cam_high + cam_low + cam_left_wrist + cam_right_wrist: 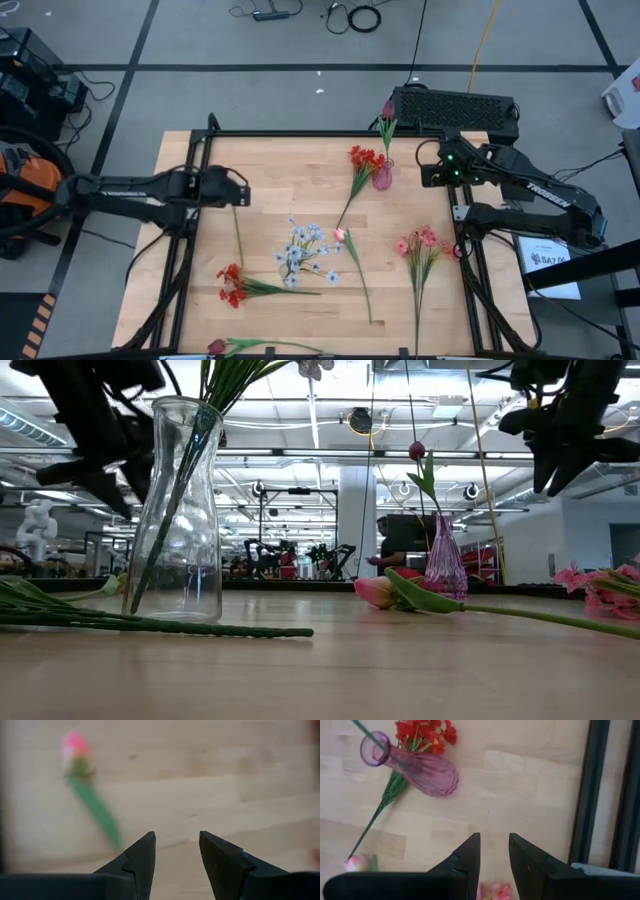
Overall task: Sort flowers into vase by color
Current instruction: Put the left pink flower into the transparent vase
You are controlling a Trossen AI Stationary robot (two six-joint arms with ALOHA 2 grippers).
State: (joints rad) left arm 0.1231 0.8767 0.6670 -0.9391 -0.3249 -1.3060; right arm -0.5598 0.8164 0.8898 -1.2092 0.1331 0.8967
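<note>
A clear glass vase (180,510) stands mid-table and holds pale blue blossoms (303,250) on green stems. A purple vase (382,178) near the far edge holds one dark red tulip (388,108). Flat on the wood lie a red spray (364,160) beside the purple vase, a pink tulip (341,234), a pink spray (420,243), another red spray (232,285) and a red tulip (217,347) at the near edge. My left gripper (243,190) hovers open left of centre. My right gripper (428,172) hovers open just right of the purple vase (420,767).
A thin green stem (238,235) lies on the table just nearside of my left gripper. A black metal frame (300,133) borders the table. A black box (455,105) sits beyond the far edge. Bare wood shows on the table's left part and in its far middle.
</note>
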